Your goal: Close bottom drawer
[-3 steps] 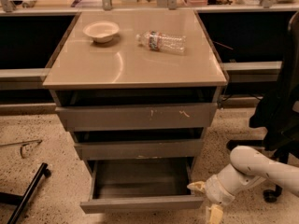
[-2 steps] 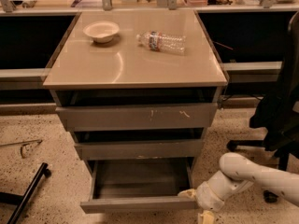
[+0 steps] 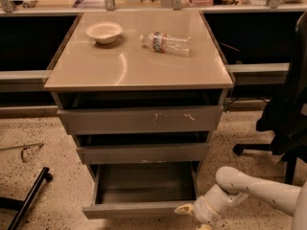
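Speckled floor (image 3: 43, 186); jaws beside bottom drawer (image 3: 139, 210)

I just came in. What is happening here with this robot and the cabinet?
A robot arm reaches in from the right, low near the floor. Its gripper is at the front right corner of the bottom drawer, which is pulled far out, so its dark inside shows. The drawer is not yet closed. On the cabinet top are a white bowl and a plastic bottle lying on its side.
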Controlling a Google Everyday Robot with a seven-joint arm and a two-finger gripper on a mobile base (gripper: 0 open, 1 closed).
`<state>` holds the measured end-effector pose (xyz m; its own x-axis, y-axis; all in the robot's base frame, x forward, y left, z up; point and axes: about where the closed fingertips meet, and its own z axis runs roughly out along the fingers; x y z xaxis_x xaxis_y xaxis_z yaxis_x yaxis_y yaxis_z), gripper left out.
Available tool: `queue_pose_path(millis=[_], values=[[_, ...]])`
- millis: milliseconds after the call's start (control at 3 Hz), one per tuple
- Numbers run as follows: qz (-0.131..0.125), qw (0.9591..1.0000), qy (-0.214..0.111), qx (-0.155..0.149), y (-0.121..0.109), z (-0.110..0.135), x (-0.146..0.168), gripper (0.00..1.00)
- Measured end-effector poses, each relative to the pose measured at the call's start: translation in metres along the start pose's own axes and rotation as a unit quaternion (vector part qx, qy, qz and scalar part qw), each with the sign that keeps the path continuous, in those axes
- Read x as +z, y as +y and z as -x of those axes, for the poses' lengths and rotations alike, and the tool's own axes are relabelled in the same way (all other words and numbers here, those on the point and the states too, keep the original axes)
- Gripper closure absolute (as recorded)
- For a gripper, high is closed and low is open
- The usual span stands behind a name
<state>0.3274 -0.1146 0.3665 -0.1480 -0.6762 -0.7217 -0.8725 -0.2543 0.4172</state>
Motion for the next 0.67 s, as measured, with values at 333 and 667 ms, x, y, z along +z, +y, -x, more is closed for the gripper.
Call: queue_pose_path(millis=[333,667], values=[[-0.031,0.9992,0.005,-0.026,-0.013,-0.01,0.009,0.0],[-0.056,0.9969,0.015,-0.053,-0.033,-0.023,0.023,0.0]])
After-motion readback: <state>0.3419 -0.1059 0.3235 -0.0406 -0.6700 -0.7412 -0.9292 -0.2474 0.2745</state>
